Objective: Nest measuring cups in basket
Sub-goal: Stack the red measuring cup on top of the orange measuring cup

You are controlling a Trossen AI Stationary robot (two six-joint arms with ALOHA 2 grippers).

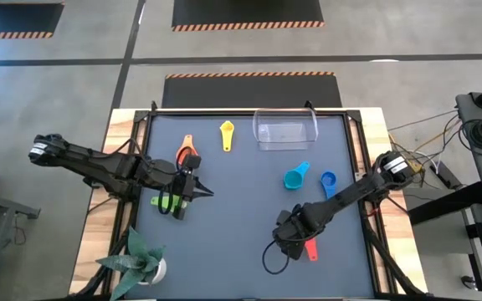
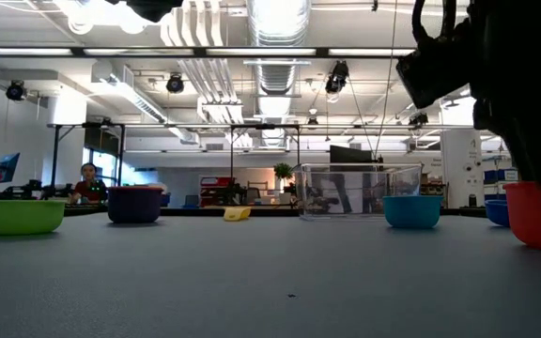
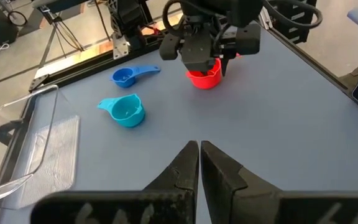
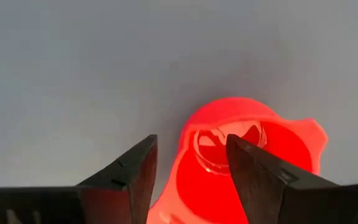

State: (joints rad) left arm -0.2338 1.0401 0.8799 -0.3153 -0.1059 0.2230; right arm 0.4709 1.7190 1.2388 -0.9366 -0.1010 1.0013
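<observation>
The red cup point(image 4: 291, 143) sits upright on the grey mat near the table's near right point(image 1: 311, 249). My right gripper point(image 4: 191, 168) is open and hangs over the cup. One finger point(image 4: 253, 174) is above the bowl and the other point(image 4: 132, 171) is outside its wall. My left gripper point(image 3: 199, 158) is shut and hovers at mid-left point(image 1: 201, 191), beside the green cup point(image 1: 168, 202). The orange point(image 1: 184, 147), purple point(image 2: 134, 204), yellow point(image 1: 227, 134), cyan point(image 1: 296, 176) and blue point(image 1: 328, 182) cups rest on the mat. The clear basket point(image 1: 285, 128) stands at the far edge. My right gripper comes down on the red cup from above, with the cup's wall point(image 4: 185, 143) in the gap between the two fingers. I cannot tell whether either finger touches it. The cup stands on the mat point(image 2: 538, 216).
A potted plant point(image 1: 141, 261) stands at the near left corner. A black cable point(image 1: 270, 255) loops in the air beside my right gripper. Free mat lies in the middle, between the two arms. A person point(image 2: 87, 183) shows far off in the room.
</observation>
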